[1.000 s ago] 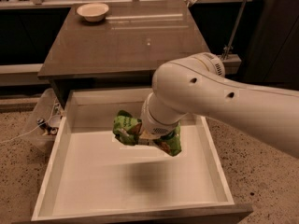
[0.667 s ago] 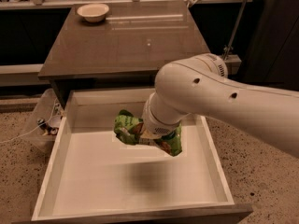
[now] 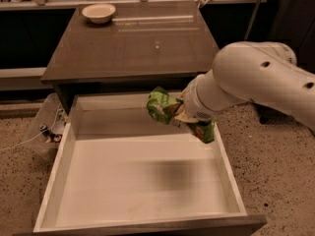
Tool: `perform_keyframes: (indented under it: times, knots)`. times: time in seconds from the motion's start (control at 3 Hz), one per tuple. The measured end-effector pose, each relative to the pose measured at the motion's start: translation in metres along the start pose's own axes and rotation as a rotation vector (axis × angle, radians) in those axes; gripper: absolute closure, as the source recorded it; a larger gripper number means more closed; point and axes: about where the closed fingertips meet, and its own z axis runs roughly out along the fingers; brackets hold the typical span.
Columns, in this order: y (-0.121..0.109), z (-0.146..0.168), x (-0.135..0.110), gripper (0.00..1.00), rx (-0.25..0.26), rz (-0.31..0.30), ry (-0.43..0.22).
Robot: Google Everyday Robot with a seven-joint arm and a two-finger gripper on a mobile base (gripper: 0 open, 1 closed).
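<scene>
- The claw (image 3: 183, 113) is closed on a green bag (image 3: 165, 107), held above the back right of the open white drawer (image 3: 59, 166).
- The bag sticks out to the claw's left and below it, crumpled.
- A bowl (image 3: 99, 12) sits on the table (image 3: 147, 48) behind.

A crumpled green snack bag (image 3: 170, 111) hangs in the air above the open white drawer (image 3: 142, 181), toward its two o'clock corner, tilted with one end drooping down at right. The gripper (image 3: 183, 113) is at the bag's middle, holding it clear of the drawer floor.
</scene>
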Motion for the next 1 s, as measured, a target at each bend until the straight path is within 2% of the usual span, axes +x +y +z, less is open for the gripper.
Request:
perform_keyframes:
  times: [0.33, 0.67, 1.0]
  knots:
    - [-0.0464, -0.0436, -0.0001, 1.0, 0.125, 0.006, -0.099]
    - [-0.0464, -0.0437, -0.0001, 1.0, 0.125, 0.006, -0.099]
    - [-0.0499, -0.0453, 0.0063, 1.0, 0.152, 0.04, -0.084]
